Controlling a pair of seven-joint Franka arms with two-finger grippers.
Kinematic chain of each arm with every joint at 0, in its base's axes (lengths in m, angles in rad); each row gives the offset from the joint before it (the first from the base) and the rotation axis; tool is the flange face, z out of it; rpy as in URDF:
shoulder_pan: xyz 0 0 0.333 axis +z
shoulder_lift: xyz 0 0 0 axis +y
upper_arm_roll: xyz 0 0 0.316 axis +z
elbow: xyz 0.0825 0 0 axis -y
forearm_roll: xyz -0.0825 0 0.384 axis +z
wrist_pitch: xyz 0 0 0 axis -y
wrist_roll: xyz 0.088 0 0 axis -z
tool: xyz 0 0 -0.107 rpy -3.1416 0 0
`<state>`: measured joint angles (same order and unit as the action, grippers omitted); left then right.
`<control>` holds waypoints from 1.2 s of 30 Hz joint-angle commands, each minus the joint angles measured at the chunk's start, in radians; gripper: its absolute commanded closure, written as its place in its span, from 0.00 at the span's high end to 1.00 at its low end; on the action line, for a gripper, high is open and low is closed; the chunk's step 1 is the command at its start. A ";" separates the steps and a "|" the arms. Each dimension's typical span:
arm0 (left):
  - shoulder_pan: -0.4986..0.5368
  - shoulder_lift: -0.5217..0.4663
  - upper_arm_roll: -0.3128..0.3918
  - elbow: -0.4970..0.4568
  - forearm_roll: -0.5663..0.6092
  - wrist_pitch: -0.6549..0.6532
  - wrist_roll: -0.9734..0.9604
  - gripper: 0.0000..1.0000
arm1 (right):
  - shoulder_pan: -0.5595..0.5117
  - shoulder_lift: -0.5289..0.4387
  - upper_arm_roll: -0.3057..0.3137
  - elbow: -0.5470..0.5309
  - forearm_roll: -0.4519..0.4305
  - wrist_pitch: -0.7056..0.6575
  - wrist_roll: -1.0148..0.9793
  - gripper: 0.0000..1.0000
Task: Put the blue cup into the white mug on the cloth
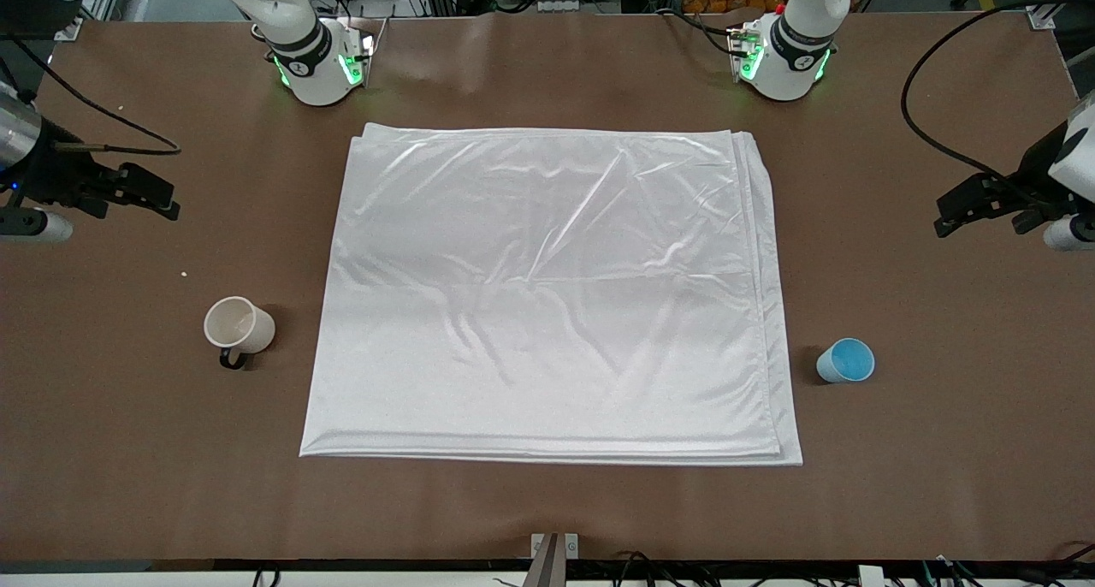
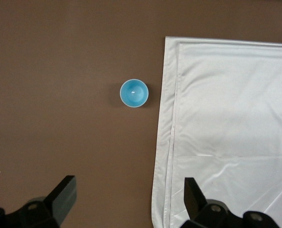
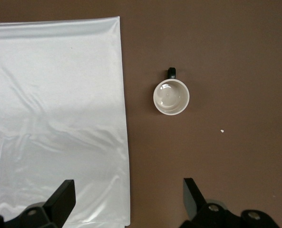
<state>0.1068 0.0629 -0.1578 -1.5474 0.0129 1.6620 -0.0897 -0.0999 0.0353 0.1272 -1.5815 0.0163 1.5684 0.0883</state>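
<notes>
The white cloth (image 1: 547,296) (image 2: 236,133) (image 3: 55,118) lies flat in the middle of the brown table. The blue cup (image 1: 845,361) (image 2: 134,93) stands upright on bare table beside the cloth's edge, toward the left arm's end. The white mug (image 1: 238,326) (image 3: 171,97) stands upright on bare table beside the other edge, toward the right arm's end, its black handle toward the front camera. My left gripper (image 1: 962,212) (image 2: 130,190) hangs high over the cloth's edge near the cup, open and holding nothing. My right gripper (image 1: 156,195) (image 3: 129,190) hangs high over the cloth's edge near the mug, open and holding nothing.
Black cables (image 1: 103,112) (image 1: 932,133) loop above the table at both ends. A small white crumb (image 1: 183,274) (image 3: 222,130) lies near the mug. The arm bases (image 1: 316,65) (image 1: 783,56) stand along the table edge farthest from the front camera.
</notes>
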 commanded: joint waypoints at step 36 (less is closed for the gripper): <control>0.079 0.520 -0.002 -0.002 0.084 0.378 0.007 1.00 | -0.115 0.566 0.006 0.028 -0.029 0.479 -0.081 1.00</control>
<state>0.1881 0.5600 -0.1551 -1.5605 0.0674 2.0252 -0.0666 -0.2103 0.5432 0.1196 -1.5929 -0.0044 1.9994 0.0226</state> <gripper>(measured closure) 0.000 0.000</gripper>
